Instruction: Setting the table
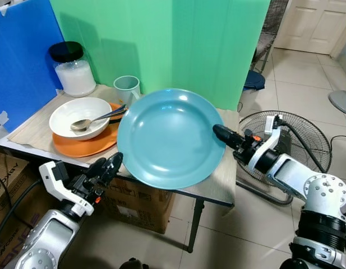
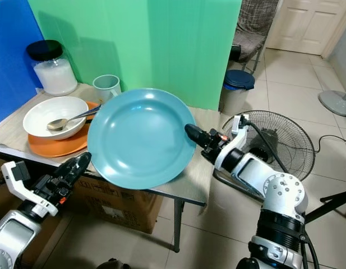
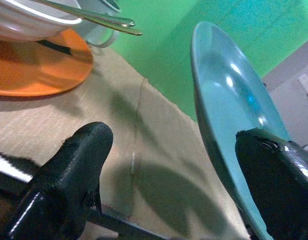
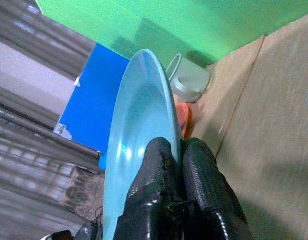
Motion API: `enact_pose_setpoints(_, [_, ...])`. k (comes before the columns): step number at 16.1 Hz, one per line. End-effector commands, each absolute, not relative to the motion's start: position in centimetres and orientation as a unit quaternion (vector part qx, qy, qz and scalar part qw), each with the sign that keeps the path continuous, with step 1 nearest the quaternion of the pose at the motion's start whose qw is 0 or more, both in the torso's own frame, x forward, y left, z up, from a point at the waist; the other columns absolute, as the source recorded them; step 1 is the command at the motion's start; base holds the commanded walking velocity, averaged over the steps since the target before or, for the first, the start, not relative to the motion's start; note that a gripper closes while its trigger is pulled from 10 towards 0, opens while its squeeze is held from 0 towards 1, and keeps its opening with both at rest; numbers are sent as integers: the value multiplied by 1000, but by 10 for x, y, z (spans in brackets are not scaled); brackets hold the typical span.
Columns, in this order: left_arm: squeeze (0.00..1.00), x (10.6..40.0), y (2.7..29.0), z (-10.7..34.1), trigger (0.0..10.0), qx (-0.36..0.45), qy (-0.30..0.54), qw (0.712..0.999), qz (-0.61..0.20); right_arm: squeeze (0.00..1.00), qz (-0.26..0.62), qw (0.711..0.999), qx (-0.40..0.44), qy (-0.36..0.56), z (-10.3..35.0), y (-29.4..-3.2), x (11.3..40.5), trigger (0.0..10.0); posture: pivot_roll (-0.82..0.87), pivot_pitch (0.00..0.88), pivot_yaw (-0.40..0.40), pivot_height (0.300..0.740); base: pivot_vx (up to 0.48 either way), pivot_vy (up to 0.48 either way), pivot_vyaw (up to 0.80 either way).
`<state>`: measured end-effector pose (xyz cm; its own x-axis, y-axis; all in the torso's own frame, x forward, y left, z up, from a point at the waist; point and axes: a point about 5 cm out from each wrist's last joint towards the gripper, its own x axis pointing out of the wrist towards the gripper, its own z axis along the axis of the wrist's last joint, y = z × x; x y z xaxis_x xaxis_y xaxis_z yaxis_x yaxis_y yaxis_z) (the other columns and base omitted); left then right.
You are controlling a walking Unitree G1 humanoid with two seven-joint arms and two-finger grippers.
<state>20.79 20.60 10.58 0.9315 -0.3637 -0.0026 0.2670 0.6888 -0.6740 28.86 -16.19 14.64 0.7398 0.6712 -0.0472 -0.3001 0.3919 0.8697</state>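
One blue plate [image 1: 167, 137], clamped at its three o'clock rim by the right gripper [image 4: 179, 150]; left gripper [image 1: 108, 167] open at seven o'clock. One bowl [image 1: 80, 116], two spoons [image 1: 97, 119], one cup [image 1: 127, 88].

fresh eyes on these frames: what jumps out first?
A big teal plate held tilted above the table, its rim pinched by the right tool. The left tool sits open by its lower-left rim. Behind, a white bowl with two spoons rests on an orange plate.
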Motion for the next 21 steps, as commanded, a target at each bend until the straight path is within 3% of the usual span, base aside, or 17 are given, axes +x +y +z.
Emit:
enact_pose_setpoints(1, [0,211,206,110,10000,-361,61,911,-191,0,334,800,466,177,158,-158,285,0,-59,0,38,740,0,0,0])
enact_pose_setpoints(2, [0,213,205,113,8196,-363,56,906,-208,0,338,800,464,175,159,-158,284,0,-59,0,38,740,0,0,0])
enact_pose_setpoints(4, [0,215,201,117,0,-356,55,902,-238,0,345,800,458,175,158,-157,282,0,-57,0,41,740,0,0,0])
enact_pose_setpoints(9, [0,218,197,123,0,-334,59,905,-257,0,350,805,449,170,157,-156,281,0,-55,0,49,740,0,0,0])
enact_pose_setpoints(21, [0,219,189,121,0,-355,86,880,-303,0,374,796,439,185,136,-156,274,0,-70,0,95,740,0,0,0])
